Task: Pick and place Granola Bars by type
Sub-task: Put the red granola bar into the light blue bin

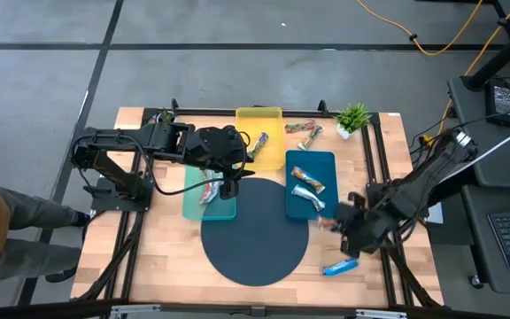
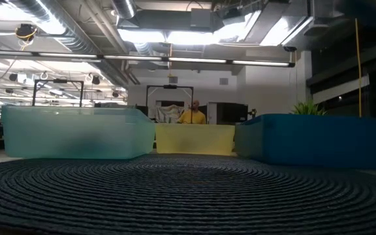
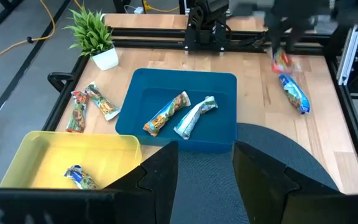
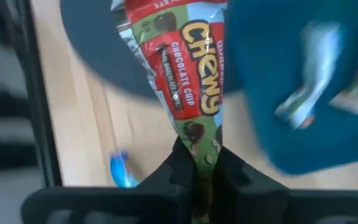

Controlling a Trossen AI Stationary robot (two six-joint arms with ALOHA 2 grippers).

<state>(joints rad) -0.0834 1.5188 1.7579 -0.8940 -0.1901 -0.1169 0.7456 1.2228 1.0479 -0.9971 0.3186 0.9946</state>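
My right tool (image 4: 204,171), lower right in the high view, is clenched on one end of the chocolate-chip bar (image 4: 188,81), which hangs above the tabletop (image 4: 92,137). Light, limp foil, slippery; an end pinch suffices. Left tool (image 3: 205,163): parted, empty.

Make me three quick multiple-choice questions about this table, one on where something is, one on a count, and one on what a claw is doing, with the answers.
1. Where does the blue-wrapped bar lie?
A. on the bare wood
B. in the yellow tray
C. on the round mat

2. How many bars lie in the blue tray?
A. none
B. two
C. five

3. What is the right claw doing?
A. standing wide open
B. gripping a red chocolate chip bar
C. gripping a plant

Answers:
1 A, the high view shows it on the wood near the right arm.
2 B, the left wrist view shows two.
3 B, the right wrist view shows the wrapper's end pinched.
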